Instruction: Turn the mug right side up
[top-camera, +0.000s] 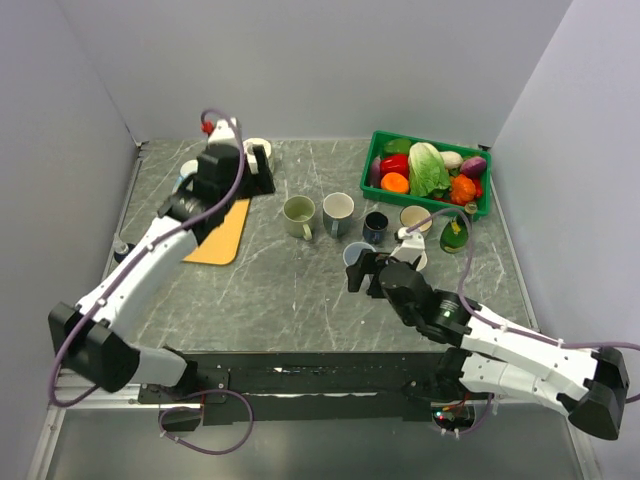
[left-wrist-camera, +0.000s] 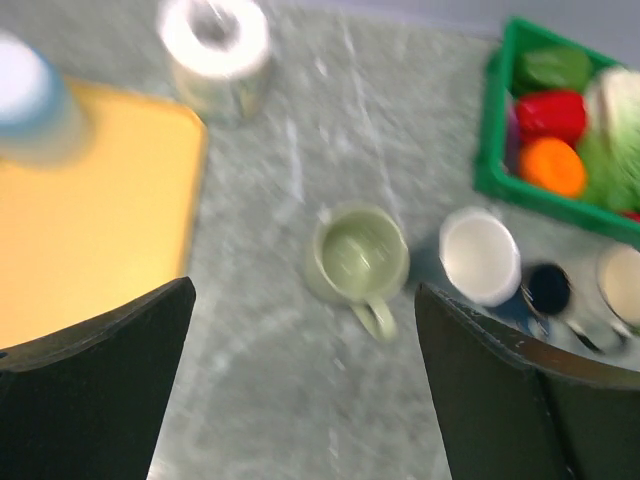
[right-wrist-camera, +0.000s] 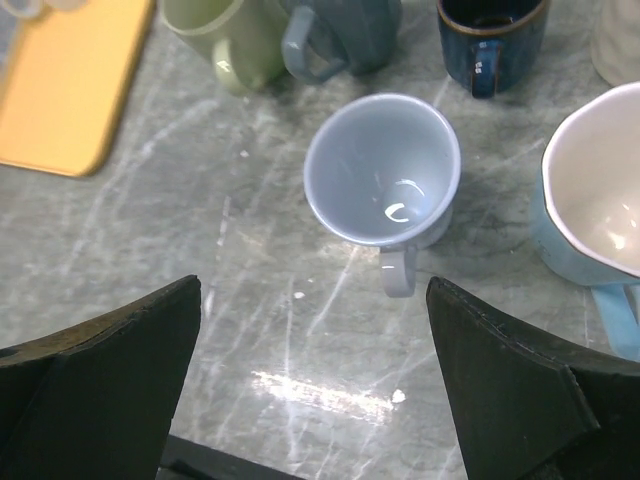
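We see a grey marbled surface (top-camera: 300, 290) boxed in by pale grey walls (top-camera: 300, 60). One green plastic crate of vegetables (top-camera: 431, 137); one flat orange tray (top-camera: 225, 240) well to its left. Six mugs (right-wrist-camera: 490, 35) cluster left of and in front of the crate, the pale blue ceramic mug (right-wrist-camera: 382, 170) upright among them. The left end effector (left-wrist-camera: 305, 290) and right end effector (right-wrist-camera: 313, 285) both gape wide, empty.

Pale blue mug (right-wrist-camera: 382, 170); grey veined table (right-wrist-camera: 250, 300); orange tray (right-wrist-camera: 70, 80); green crate (left-wrist-camera: 560, 208).
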